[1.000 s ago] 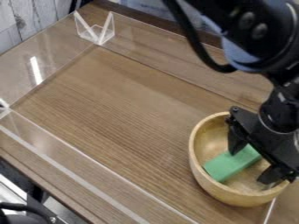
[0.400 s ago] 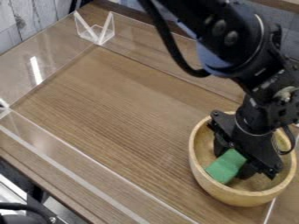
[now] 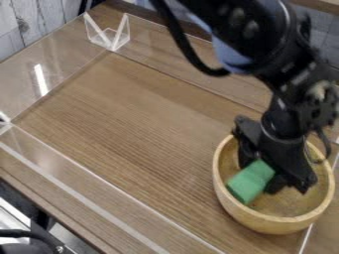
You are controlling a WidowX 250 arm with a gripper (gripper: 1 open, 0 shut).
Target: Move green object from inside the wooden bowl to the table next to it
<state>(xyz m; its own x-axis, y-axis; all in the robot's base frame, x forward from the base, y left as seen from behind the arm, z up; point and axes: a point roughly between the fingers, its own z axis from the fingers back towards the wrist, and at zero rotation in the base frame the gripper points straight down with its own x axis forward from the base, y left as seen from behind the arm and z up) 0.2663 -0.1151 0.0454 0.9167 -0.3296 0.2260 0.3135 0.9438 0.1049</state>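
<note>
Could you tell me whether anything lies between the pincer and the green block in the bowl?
Nothing: in the camera view the pincer sits right on the green block inside the wooden bowl, with no gap or other item between.

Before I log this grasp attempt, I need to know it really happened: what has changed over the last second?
The gripper has shifted slightly left inside the wooden bowl and closed its fingers onto the green block, which now sits a little further left. The block is not lifted; it is still inside the bowl. The bowl and the table are as they were.
</note>
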